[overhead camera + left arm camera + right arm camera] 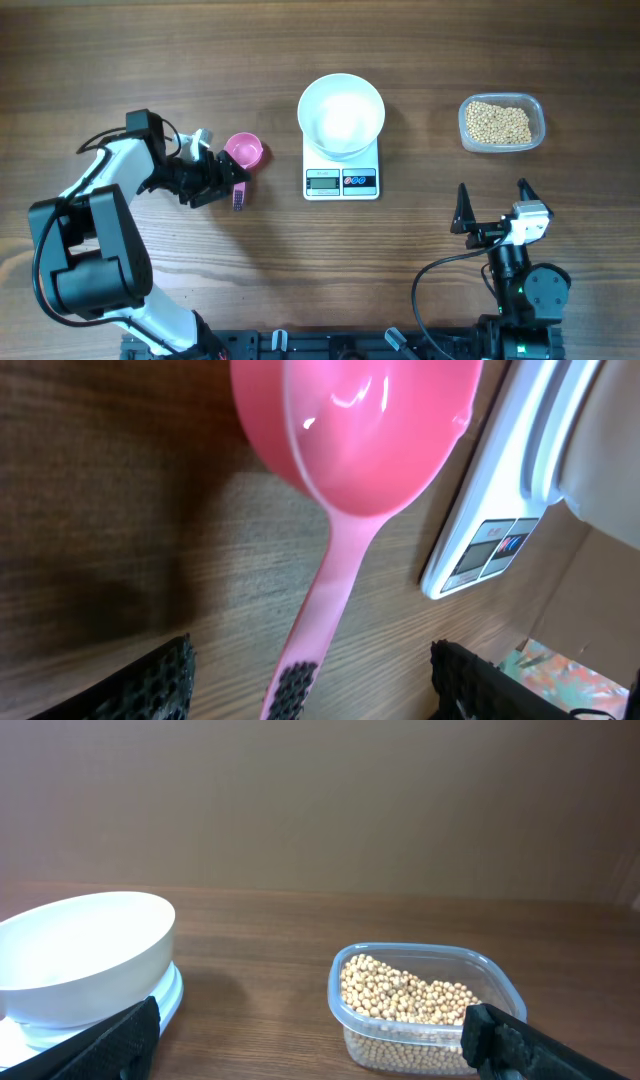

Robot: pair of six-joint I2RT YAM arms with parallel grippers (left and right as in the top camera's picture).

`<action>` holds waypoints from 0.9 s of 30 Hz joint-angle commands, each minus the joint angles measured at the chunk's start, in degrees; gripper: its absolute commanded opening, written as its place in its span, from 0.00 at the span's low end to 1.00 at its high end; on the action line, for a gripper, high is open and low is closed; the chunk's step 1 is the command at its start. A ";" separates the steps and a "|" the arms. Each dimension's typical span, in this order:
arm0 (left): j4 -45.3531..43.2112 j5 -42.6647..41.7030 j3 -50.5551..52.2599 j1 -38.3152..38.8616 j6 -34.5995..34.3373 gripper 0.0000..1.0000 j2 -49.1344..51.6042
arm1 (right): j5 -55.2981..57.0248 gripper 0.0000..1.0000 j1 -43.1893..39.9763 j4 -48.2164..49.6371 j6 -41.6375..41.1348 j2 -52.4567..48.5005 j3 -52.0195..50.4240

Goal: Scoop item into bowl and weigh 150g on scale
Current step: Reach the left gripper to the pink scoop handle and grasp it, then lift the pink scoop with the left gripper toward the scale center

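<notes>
Left gripper (310, 660): jaws spread on either side of the pink scoop's (350, 430) handle with a gap on each side, gripping nothing. Its fingertips show at the frame bottom. The scoop lies on the table (150, 60) just left of the scale (341, 180); the cup's top rim is out of the left wrist view. Scale readout too small to read. White bowl (341, 113) sits on the scale and hides most of its platform. Beans (497, 123) lie in the clear tub (541, 125), well right of the bowl. Right gripper (492, 192): jaws wide, holding nothing.

White bowl (341, 112) upright on scale (341, 182); tan beans (500, 123) well apart, rightward.
</notes>
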State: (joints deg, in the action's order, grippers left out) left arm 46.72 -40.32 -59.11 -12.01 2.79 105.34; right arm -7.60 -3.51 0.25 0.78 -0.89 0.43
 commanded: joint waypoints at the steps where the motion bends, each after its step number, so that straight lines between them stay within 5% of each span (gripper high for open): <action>1: -1.20 -1.66 0.09 0.33 1.49 0.77 0.81 | 0.76 1.00 0.24 0.15 0.68 0.46 -0.13; 20: -6.73 -2.49 0.13 5.75 1.29 0.64 5.35 | 0.76 1.00 0.24 0.15 0.70 0.46 -0.13; 27: -7.15 -1.81 0.13 5.75 1.29 0.42 5.35 | 0.76 1.00 0.24 0.15 0.70 0.46 -0.13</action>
State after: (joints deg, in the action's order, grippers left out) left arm 39.72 -42.92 -59.11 -6.42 3.29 109.73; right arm -7.60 -3.51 0.25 0.78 -0.89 0.43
